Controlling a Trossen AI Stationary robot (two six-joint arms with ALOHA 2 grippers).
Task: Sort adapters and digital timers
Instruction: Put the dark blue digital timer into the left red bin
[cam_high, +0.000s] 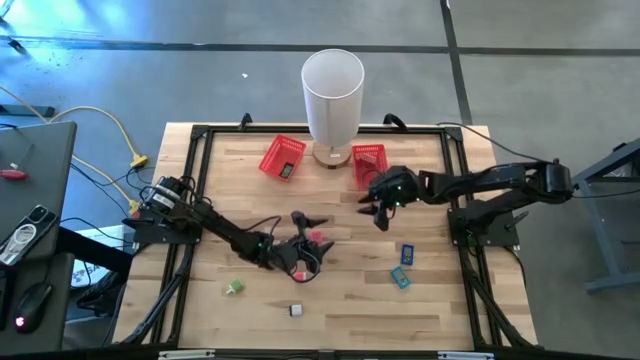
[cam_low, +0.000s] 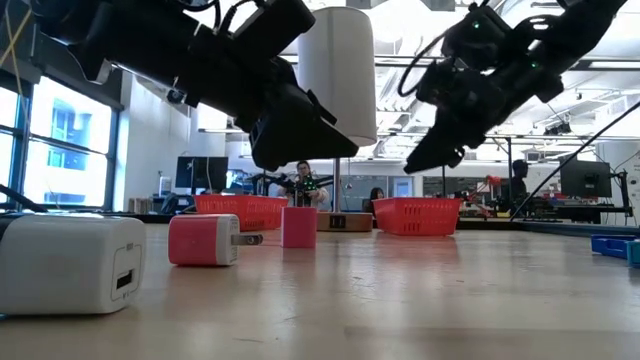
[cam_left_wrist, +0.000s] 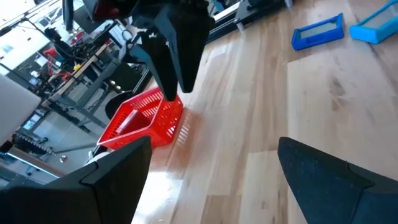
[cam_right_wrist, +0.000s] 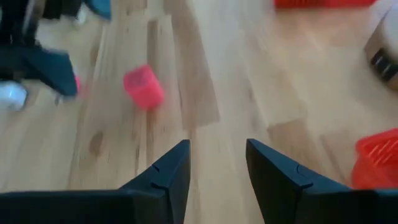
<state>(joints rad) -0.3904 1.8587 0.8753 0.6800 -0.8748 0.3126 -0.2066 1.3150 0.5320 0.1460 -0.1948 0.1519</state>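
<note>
My left gripper (cam_high: 305, 250) (cam_left_wrist: 214, 186) is open and hovers low over the middle of the table, with nothing between its fingers. Two pink adapters (cam_low: 205, 240) (cam_low: 298, 227) stand on the wood near it, one (cam_high: 318, 237) below the gap between the fingers. A white adapter (cam_low: 70, 262) (cam_high: 296, 310) and a green one (cam_high: 235, 288) lie nearer the near edge. Two blue timers (cam_high: 407, 255) (cam_high: 400, 278) lie flat to the right. My right gripper (cam_high: 378, 215) (cam_right_wrist: 217, 162) is open and empty, raised in front of the right red basket (cam_high: 368, 165), with a pink adapter (cam_right_wrist: 143, 87) ahead of it.
Two red baskets (cam_high: 283, 157) (cam_low: 415, 215) sit at the far side, either side of a tall white cylinder (cam_high: 333, 95). A dark frame (cam_high: 200, 135) runs round the table. Bare wood lies between the two grippers and along the near edge. People show in the room behind.
</note>
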